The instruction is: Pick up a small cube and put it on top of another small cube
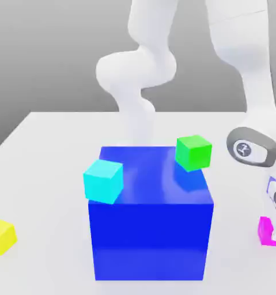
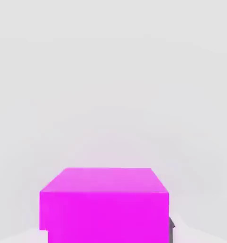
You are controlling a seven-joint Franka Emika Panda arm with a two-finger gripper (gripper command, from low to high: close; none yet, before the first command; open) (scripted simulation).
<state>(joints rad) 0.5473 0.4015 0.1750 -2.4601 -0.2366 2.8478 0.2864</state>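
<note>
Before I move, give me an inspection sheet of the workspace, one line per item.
Surface: pale tabletop, plain, no marks or spills seen.
Job's things: magenta cube at the hand, low at the exterior view's right; not on another cube.
Clutter: big blue block; cyan cube and green cube appear to rest on its top, near opposite edges; yellow cube on the table, exterior view's left. The pictures don't settle which is the stacking target.
Gripper: hand closed on the magenta cube, by the look of it.
Cables: nothing seen.
Surroundings: plain grey backdrop.
</note>
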